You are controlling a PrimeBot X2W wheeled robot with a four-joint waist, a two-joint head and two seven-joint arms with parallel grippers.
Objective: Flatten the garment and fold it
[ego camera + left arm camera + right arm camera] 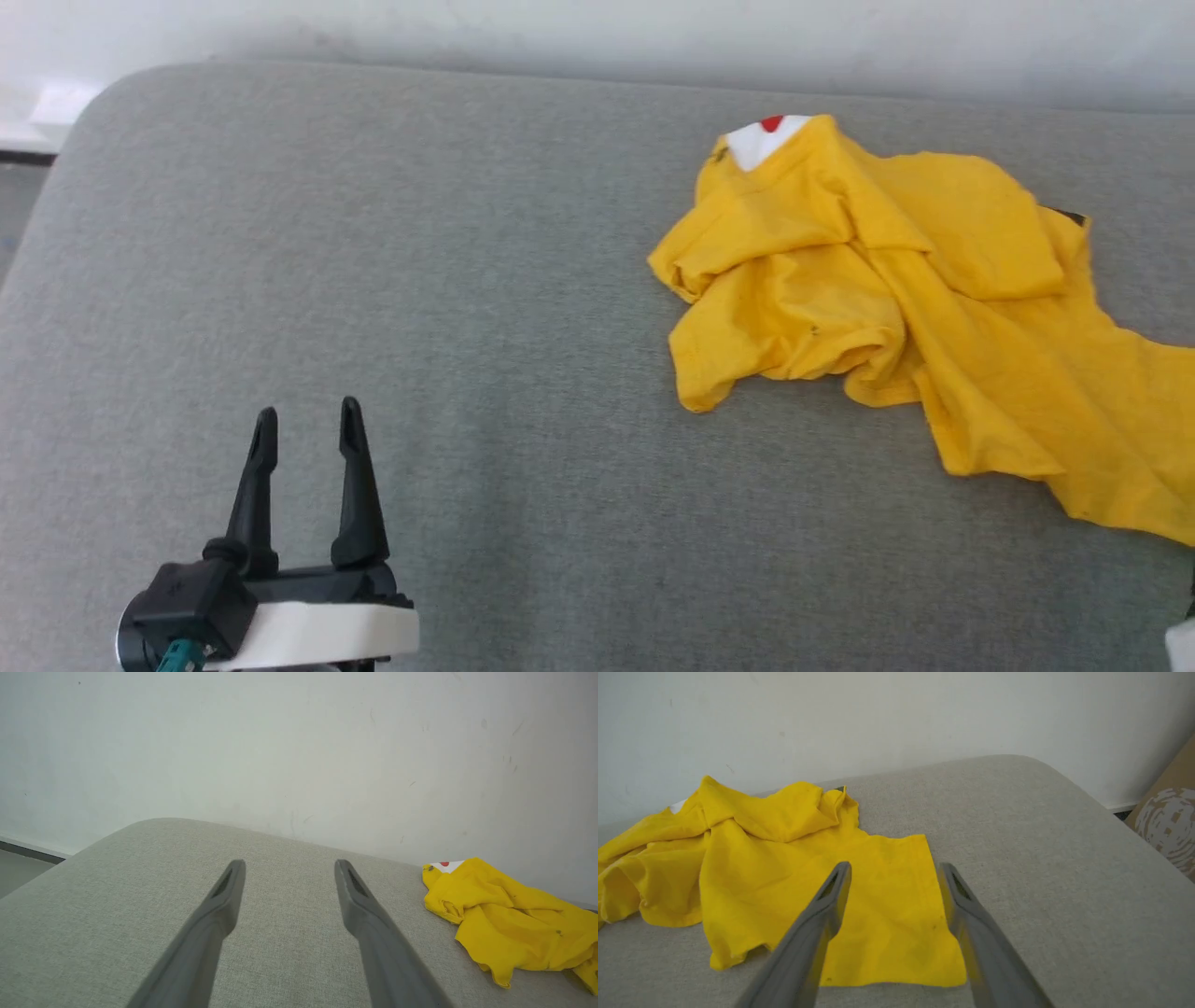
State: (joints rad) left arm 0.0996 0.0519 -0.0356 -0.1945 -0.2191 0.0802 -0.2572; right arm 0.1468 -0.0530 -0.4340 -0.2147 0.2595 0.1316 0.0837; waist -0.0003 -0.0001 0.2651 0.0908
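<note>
We see the garment (896,308), a bright yellow T-shirt, lying crumpled on the grey fabric-covered pad (420,280) in the right half of the head view. Its heap starts near the upper right of the frame, and a flatter length of cloth runs down from it and out past the right edge. At the top of the heap a small white patch (754,145) with a red spot (771,122) peeks out. The rest that faces us is plain yellow, folded over itself in thick creases. The left gripper (308,418) sits at the lower left of the head view, well apart from the shirt. Its two dark fingers are spread and point up the frame with bare pad between them, grasping nothing. In the left wrist view the same released fingers (231,891) rise from the bottom edge over bare pad. There the garment (509,924) is bunched at the right edge of the frame, below the pale wall (280,742). In the right wrist view the right gripper (894,870) has its fingers parted over a flat, roughly square flap of the garment (887,933) in the middle of the frame, and the rumpled bulk lies to the left. Nothing is pinched between those fingers, and their tips do not touch the cloth. At the right edge of that view, beyond the pad's rounded corner, a brown board (1169,821) with a pale mottled print shows.
</note>
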